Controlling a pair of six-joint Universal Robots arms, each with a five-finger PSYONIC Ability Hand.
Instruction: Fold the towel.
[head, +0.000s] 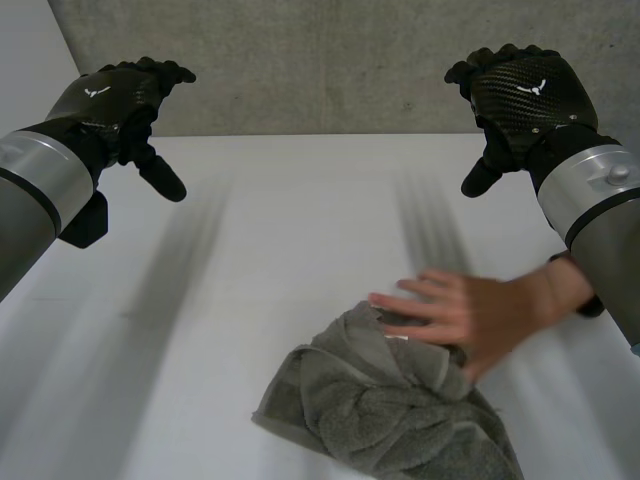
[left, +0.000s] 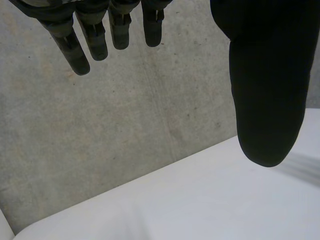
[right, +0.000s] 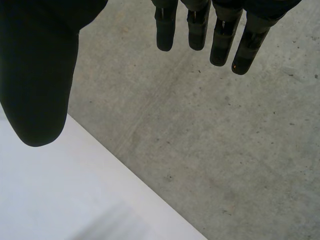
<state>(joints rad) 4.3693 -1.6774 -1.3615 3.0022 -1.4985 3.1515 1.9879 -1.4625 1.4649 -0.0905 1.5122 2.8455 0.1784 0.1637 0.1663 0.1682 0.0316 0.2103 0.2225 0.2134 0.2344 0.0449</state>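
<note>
The grey towel lies crumpled in a loose heap on the white worktop, on the near side and somewhat toward the robot's right. Its near part is cut off by the lower edge of the head view, so its full outline cannot be made out. A person's hand is moving at the far right part of the heap, fingers spread. It is blurred, it covers some of the cloth, and its wrist runs behind the robot's right arm.

The left robot hand is held in the air over the far left of the worktop, well apart from the towel. In its own wrist view its fingers hang straight and loose, with the thumb standing away from them (nothing lies between them).

The right robot hand is raised over the far right side, above and beyond the person's hand and not touching it. Its fingers are likewise relaxed and parted from the thumb.

Behind the worktop stands a grey concrete wall.
</note>
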